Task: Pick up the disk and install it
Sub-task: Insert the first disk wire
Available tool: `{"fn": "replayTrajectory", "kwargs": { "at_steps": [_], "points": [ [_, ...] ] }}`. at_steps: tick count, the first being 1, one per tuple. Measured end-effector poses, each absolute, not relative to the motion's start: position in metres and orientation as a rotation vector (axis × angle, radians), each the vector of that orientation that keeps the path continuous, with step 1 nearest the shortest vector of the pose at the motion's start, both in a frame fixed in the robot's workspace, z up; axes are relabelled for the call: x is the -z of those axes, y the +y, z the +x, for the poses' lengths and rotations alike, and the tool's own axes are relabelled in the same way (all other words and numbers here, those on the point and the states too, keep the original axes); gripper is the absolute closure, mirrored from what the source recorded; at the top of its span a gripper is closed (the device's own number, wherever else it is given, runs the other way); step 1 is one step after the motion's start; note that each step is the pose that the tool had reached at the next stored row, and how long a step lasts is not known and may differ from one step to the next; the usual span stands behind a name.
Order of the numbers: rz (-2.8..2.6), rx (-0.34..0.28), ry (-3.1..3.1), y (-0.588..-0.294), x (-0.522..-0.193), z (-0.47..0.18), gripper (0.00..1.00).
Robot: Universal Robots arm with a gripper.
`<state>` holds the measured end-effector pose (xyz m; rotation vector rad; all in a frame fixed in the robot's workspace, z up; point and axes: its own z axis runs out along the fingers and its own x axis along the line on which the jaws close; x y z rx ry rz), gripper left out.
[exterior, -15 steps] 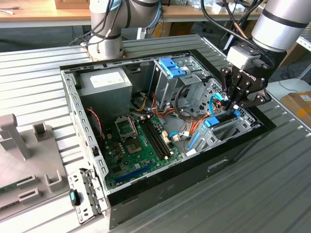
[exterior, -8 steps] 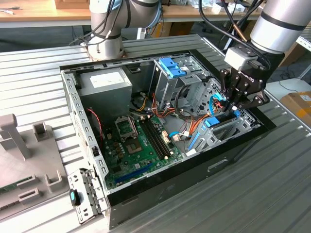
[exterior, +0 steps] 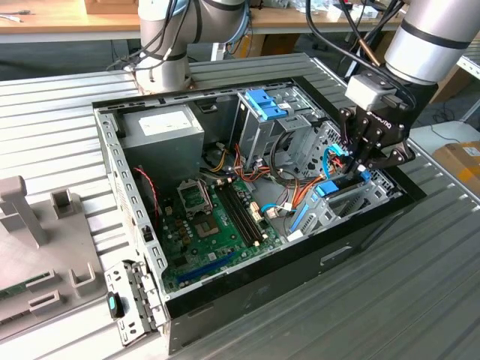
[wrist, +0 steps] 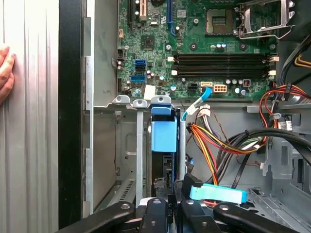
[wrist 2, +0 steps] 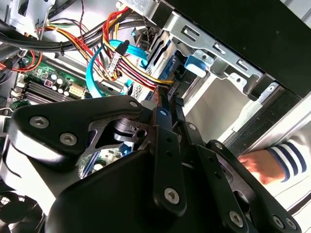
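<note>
1. The open computer case (exterior: 225, 330) lies on the grey ribbed counter (exterior: 390, 300).
2. A green motherboard (exterior: 214, 225) lies inside, beside the grey power-supply box (exterior: 163, 129).
3. A blue latch (exterior: 264, 103) sits on the metal cage (exterior: 259, 139).

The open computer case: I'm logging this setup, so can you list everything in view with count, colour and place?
Computer case: one, black and grey, lying open on the ribbed metal table.
Circuit board: one, green, on the case floor.
Power supply: one, grey with a white label, far corner of the case.
Blue latches and tabs: several, atop the metal cage and on the drive bay.
Disk: one, dark with blue rails, standing on edge in the drive bay under the gripper.
Cables: a bundle, red, yellow, orange and black, beside the bay.
Grey fixture: one, at the exterior view's left.
Person's hand: one, resting outside the case.
Gripper: one, black, over the disk.
</note>
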<state>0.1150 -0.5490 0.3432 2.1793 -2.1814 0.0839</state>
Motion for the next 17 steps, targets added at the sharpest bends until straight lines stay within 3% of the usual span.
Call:
{"fn": "replayTrajectory", "kwargs": {
  "at_steps": [17],
  "points": [
    [2.177,-0.072,-2.195,-0.5504,-0.3418,0.1149,0.83]
  ]
}}
